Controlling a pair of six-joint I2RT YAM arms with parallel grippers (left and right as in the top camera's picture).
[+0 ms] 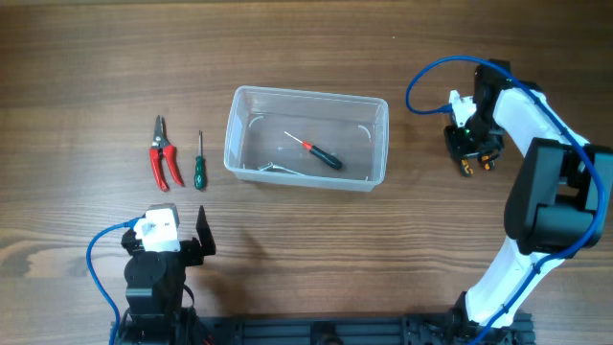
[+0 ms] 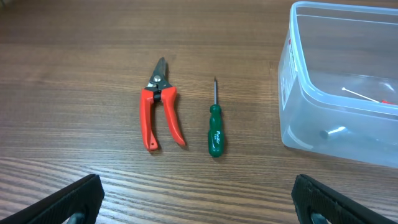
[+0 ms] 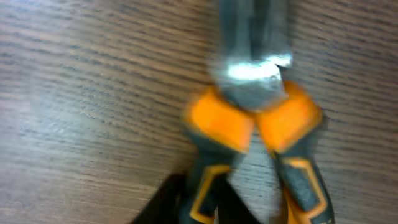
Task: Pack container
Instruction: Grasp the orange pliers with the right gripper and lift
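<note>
The container (image 1: 306, 93) is a clear plastic tub at mid-table; it also shows at the right of the left wrist view (image 2: 311, 118). A red-and-black screwdriver (image 1: 321, 153) and a small metal tool (image 1: 278, 168) lie inside it. Red-handled cutters (image 1: 163, 153) (image 2: 160, 102) and a green screwdriver (image 1: 199, 163) (image 2: 216, 127) lie on the table left of the tub. My left gripper (image 1: 168, 238) (image 2: 199, 202) is open and empty, near the front edge. My right gripper (image 1: 469, 149) (image 3: 211, 205) is down on orange-and-black pliers (image 1: 467, 171) (image 3: 255, 112), with fingers on either side of one handle.
The wooden table (image 1: 402, 249) carries nothing else. My right arm (image 1: 546, 192) reaches along the right side, with a blue cable looping above it. The left arm's base (image 1: 153, 287) stands at the front left.
</note>
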